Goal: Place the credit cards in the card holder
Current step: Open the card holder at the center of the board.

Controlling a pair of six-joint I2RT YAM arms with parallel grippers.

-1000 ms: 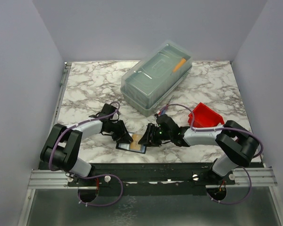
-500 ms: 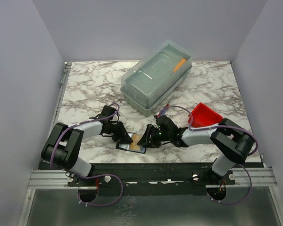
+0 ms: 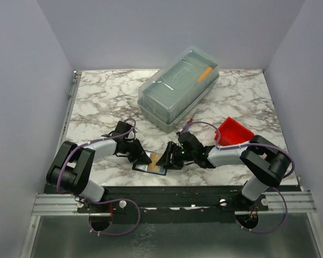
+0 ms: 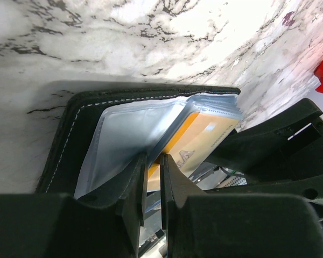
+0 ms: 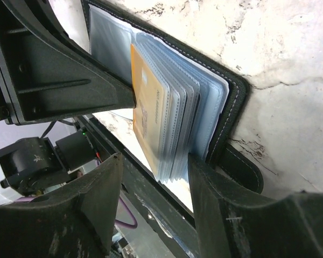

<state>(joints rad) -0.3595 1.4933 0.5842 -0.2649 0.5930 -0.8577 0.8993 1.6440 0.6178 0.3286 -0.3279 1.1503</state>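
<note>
The card holder (image 3: 149, 167) lies open on the desk (image 3: 97, 102) in our top view, right by the near edge. The left end effector (image 3: 141, 157) is down at its left side and the right end effector (image 3: 168, 158) at its right.

On the left wrist cam we've got the black cover flat on the marble, the clear sleeves (image 4: 124, 134) lifted up and a tan card (image 4: 204, 137) sitting in one. The fingers (image 4: 129, 188) are nearly together with just a slit between them. The card's edge shows in that slit, but we can't tell if it's actually pinched.

On the right wrist cam the fingers (image 5: 97, 199) are about half open, one on either side of the fanned sleeves, gripping nothing.
</note>
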